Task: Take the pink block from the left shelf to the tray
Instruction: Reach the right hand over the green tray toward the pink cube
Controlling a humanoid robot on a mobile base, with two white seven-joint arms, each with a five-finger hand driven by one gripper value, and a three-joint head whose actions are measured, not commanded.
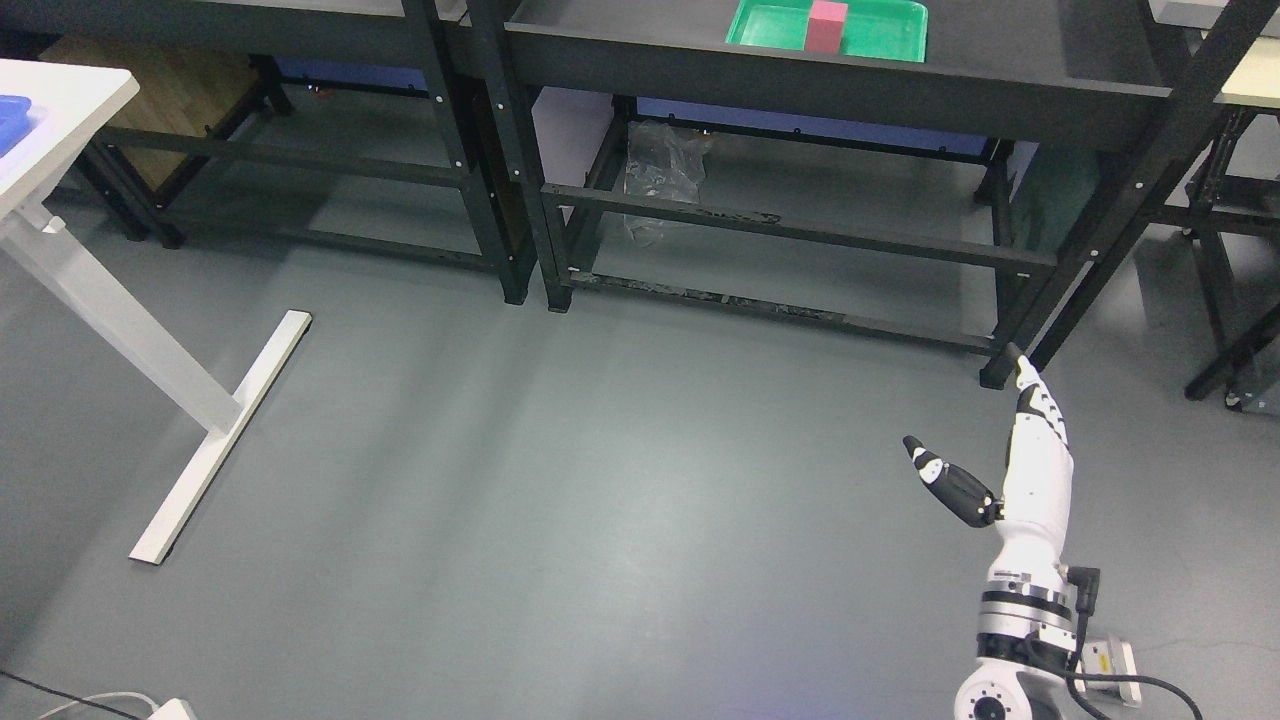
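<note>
No text, label, brand, number or sign can be read anywhere in the head view. The small white device (1108, 672) on the floor just beside the right arm's base carries a yellowish patch that may be a label, but it is too small and blurred to make out any print on it.

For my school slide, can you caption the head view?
Robot's open right hand hangs above the floor; pink block stands in green tray.
</note>
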